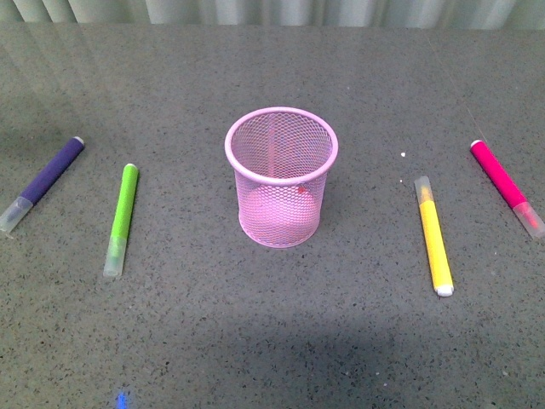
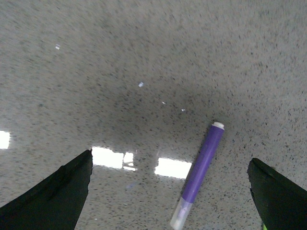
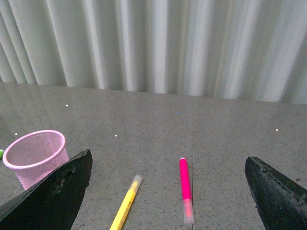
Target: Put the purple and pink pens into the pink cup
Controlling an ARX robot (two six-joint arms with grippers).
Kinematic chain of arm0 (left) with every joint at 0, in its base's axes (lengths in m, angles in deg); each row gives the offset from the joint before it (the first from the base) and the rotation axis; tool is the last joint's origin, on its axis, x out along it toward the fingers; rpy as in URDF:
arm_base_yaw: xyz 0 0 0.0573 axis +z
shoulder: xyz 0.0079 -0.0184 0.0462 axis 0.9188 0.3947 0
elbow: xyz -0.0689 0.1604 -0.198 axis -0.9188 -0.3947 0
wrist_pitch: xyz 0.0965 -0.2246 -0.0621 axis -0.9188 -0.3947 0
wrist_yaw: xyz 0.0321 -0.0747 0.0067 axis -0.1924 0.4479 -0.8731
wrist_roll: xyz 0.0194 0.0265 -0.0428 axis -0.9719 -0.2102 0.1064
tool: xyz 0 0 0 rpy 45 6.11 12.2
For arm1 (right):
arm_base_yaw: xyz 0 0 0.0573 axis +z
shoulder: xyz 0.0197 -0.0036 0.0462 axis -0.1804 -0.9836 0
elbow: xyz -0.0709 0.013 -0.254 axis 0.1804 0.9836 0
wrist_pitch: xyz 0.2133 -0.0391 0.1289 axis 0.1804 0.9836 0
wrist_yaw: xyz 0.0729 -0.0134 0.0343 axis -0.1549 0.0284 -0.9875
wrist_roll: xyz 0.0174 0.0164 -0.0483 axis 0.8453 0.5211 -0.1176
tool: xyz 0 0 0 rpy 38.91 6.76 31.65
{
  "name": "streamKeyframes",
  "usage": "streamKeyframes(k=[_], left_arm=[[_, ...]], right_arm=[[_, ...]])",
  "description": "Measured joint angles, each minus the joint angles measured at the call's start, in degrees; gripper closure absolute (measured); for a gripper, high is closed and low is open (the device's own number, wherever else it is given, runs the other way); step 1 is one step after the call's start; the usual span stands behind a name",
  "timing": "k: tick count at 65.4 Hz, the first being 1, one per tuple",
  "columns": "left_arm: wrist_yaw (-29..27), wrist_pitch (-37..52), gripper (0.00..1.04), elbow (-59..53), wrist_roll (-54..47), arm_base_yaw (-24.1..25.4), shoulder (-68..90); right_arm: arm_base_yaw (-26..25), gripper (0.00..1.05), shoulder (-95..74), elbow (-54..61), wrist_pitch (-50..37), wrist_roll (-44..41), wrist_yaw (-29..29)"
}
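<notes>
On the counter point(image 1: 272, 341), the pink cup point(image 1: 281, 213) stood upright in the middle; the purple pen point(image 1: 51, 175) lay far left, the pink pen point(image 1: 502, 181) far right. The left jaws and right jaws gaped wide, empty.

Pink wire-mesh cup point(image 1: 281, 179), glossy speckled stone-look table point(image 1: 272, 341), smooth plastic purple pen point(image 1: 47, 181), translucent caps

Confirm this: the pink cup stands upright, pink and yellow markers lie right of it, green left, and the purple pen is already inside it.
Wrong on one point: the purple pen lies flat on the table, left of the green marker, not inside the pink cup, as the front view shows. The rest holds.
</notes>
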Motion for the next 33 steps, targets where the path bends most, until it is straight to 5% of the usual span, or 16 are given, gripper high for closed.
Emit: streamKeyframes(k=[33], left_arm=[[-2.3,0.4,0.08,4.7,2.6,-5.8,11.5]], right_arm=[[0.0,0.07,0.0,0.0,0.0,0.0,0.0]])
